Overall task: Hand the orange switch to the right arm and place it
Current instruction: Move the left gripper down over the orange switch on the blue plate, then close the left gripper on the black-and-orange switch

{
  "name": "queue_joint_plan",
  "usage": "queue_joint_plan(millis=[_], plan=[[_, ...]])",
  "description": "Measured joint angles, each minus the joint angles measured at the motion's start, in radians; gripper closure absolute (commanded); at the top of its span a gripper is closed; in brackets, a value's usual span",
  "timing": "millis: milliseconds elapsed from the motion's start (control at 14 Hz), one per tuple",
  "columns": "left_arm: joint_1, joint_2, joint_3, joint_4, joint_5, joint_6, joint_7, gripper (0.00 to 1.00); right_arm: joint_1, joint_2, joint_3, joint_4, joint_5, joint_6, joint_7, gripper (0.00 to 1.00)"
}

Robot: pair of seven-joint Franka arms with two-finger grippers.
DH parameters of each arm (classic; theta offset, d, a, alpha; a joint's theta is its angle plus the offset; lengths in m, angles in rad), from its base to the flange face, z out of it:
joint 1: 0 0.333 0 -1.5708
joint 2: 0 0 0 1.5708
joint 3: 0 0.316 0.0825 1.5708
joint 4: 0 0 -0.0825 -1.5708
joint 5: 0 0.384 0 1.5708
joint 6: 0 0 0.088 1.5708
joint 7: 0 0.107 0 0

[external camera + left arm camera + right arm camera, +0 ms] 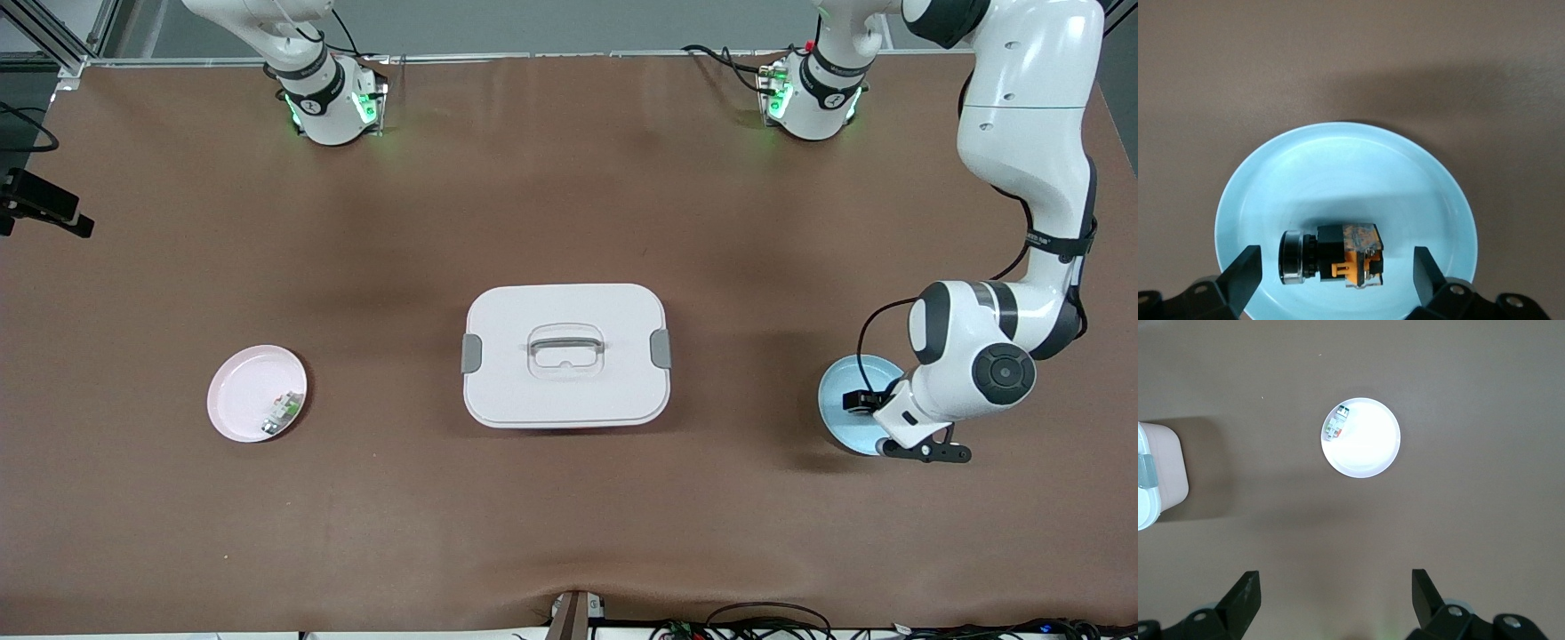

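Left gripper (1331, 277) spread wide over blue plate (1338, 167), straddling orange switch (1333, 255) lying there. Right gripper (1335, 600) open, waiting high. Switch likely light, rigid; pinch black body.

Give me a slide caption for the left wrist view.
Open left gripper poised over the orange switch lying in the light blue plate.
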Motion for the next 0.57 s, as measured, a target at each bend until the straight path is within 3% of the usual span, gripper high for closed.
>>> queue_joint_plan(millis=[570], plan=[[0.008, 0.0, 0.001, -0.039, 0.002, 0.033, 0.017, 0.0, 0.0, 0.0, 0.0, 0.0, 0.0, 0.0, 0.0, 0.0]])
